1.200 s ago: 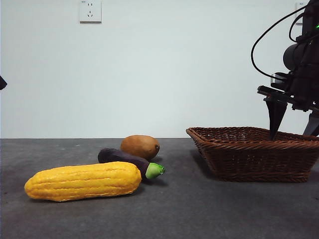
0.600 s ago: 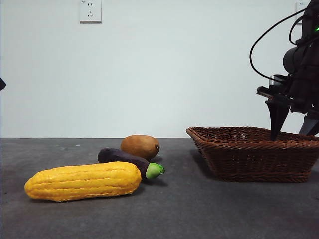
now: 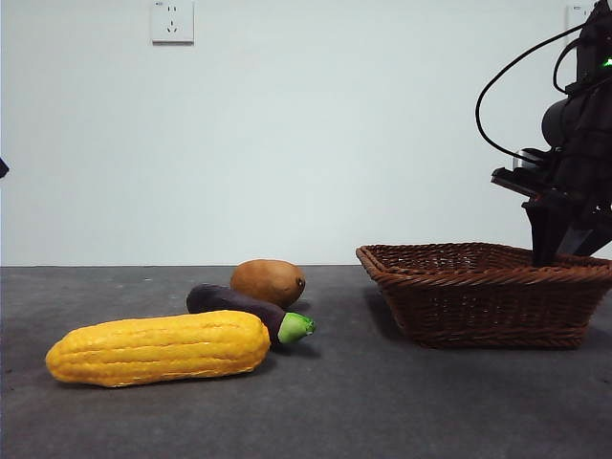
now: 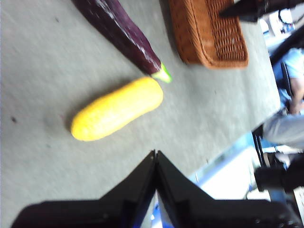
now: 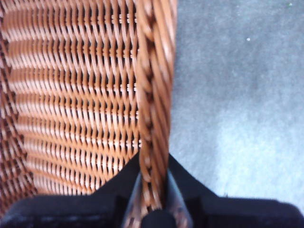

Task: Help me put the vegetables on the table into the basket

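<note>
The right pincer (image 5: 153, 192) is clamped on the braided rim of the wicker basket (image 3: 483, 296). The left pincer (image 4: 155, 159), jaws together, hovers above the surface (image 3: 382, 402); beneath it lie the corn cob (image 4: 116, 109) and eggplant (image 4: 121, 33), the potato (image 3: 269, 282) beside them.

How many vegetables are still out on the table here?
3, none in the basket: corn nearest the camera, eggplant touching just behind it, potato farthest back. The basket floor is partly hidden.
</note>
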Motion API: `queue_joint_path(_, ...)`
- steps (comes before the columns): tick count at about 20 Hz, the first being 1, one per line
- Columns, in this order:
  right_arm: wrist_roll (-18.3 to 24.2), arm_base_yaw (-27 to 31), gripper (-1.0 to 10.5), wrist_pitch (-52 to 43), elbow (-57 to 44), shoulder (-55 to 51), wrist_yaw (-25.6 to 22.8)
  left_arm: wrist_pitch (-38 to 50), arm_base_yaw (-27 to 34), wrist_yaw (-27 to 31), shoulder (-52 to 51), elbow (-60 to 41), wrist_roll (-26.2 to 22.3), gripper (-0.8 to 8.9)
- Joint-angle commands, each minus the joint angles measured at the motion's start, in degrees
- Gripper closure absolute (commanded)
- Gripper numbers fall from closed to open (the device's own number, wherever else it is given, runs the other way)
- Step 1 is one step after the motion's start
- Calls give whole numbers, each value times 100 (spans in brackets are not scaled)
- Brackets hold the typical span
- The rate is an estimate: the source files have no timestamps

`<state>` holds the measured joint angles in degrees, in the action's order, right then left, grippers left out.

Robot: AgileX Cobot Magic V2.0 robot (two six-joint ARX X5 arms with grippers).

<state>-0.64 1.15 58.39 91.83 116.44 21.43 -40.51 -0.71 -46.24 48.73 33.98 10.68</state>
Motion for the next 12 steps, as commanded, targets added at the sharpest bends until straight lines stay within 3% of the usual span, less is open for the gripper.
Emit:
queue_joint_path(1,-22,39,964,37,26,-380,-28,-131,-188,-20,22,-2,-42,819)
queue_joint_path(5,-9,39,964,155,26,-1207,-15,-181,-643,-17,289,4,-107,818)
queue_joint_path(8,76,39,964,310,26,-1757,-20,-245,-1119,70,695,295,-732,814)
queue_joint_path(10,90,39,964,402,26,-2070,-20,-636,-1558,855,1067,831,-1320,798)
queue_joint_path(11,94,39,964,446,26,-2188,-17,-968,-1781,1447,1316,1182,-1617,705)
queue_joint_path(12,116,37,964,494,26,-2275,-17,-1318,-1993,2037,1609,1547,-1860,551)
